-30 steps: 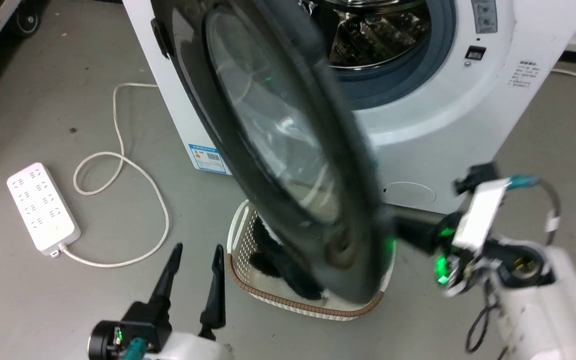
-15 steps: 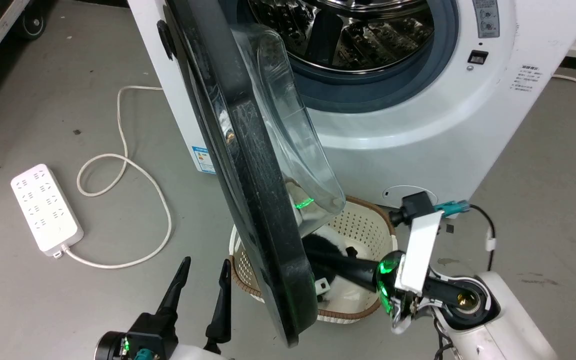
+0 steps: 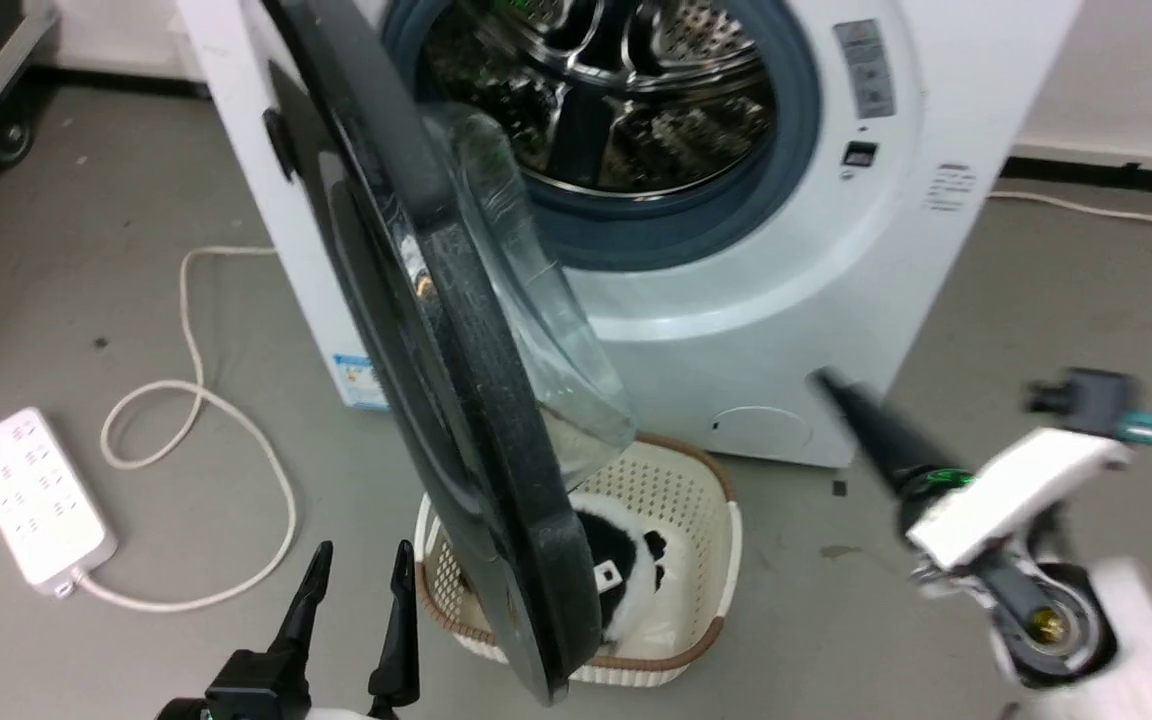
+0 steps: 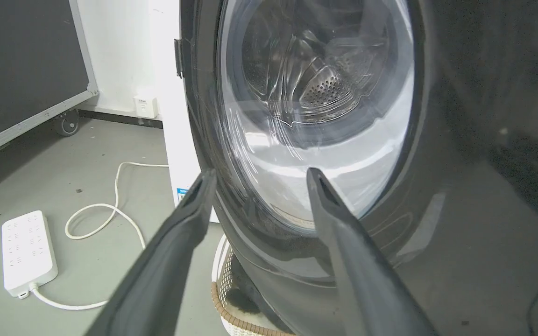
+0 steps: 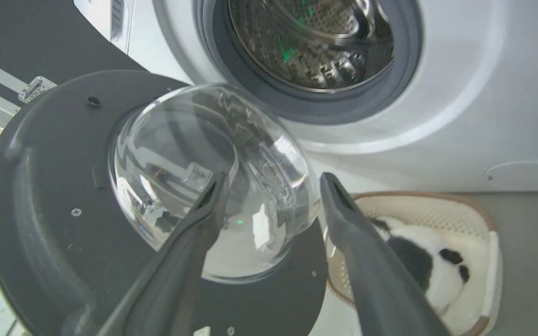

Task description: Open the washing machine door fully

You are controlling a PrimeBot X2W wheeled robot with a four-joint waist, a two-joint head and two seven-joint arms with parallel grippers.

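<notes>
The large round glossy black washing machine door, with its bulging clear glass bowl, stands swung out edge-on from the white front-loading washing machine; its lower rim hangs over a white perforated plastic basket; the left gripper is spread and empty near the door's outer face; the right gripper, fingers parted, holds nothing and faces the inner glass.

Washing machine door black; washing machine white; basket cream, brown-rimmed.

head high, looking down — wrists close, opposite sides of door
</notes>
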